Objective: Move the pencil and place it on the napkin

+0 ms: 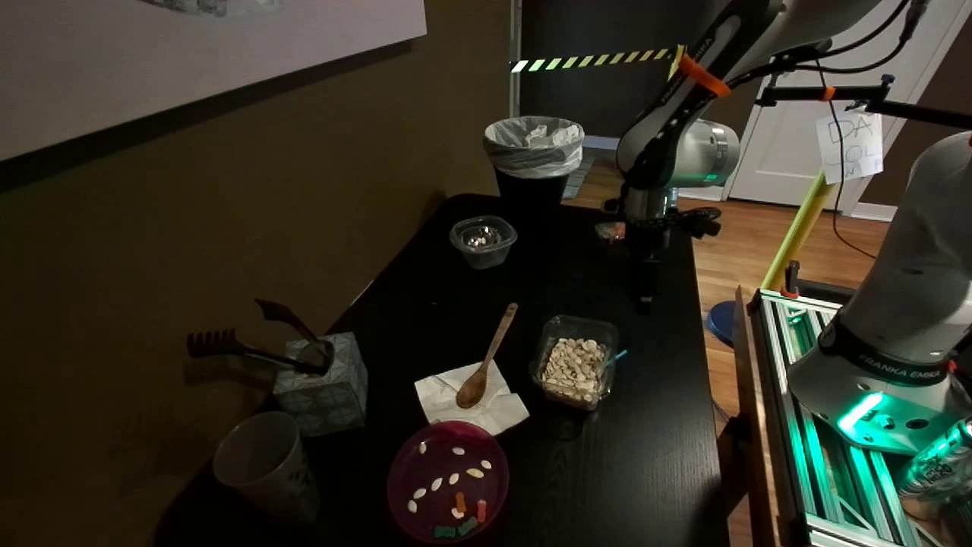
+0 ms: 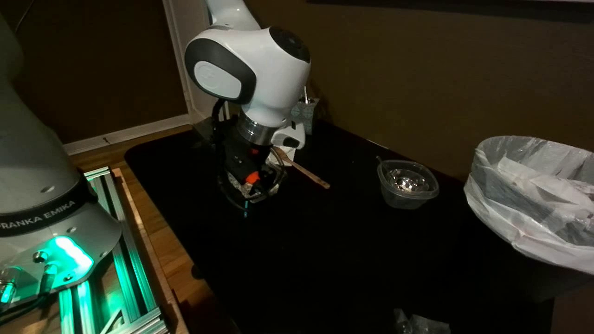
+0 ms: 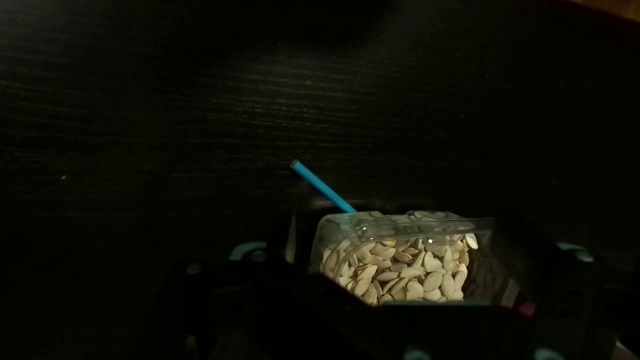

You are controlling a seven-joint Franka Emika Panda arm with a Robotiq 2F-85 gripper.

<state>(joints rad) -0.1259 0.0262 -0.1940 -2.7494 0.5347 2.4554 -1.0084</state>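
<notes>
In an exterior view, an angular black claw [image 1: 645,300] hangs above a black wooden desk [image 1: 638,471], and a slim blue pencil [image 1: 617,357] juts from the right side of a clear rectangular plastic tray [image 1: 583,327] of pale flat seeds [image 1: 575,368]. On the tray's other side lies a creased white square paper napkin [image 1: 501,409], with a brown wooden spoon [image 1: 493,349] on it and no pencil, so the task looks to be at its reaching stage: gripping, lifting, carrying across and setting down all seem left to do. In an exterior view, the pencil [image 2: 246,209] shows just below the claw, which hides most of the tray; touching or apart cannot be told from here. In the wrist view, the claw enters from the bottom, its jaws apart, the tray seen through the gap and nothing visibly clamped; the pencil [image 3: 325,187] lies ahead of the gap's left part, one end hidden by the tray, apparently untouched
</notes>
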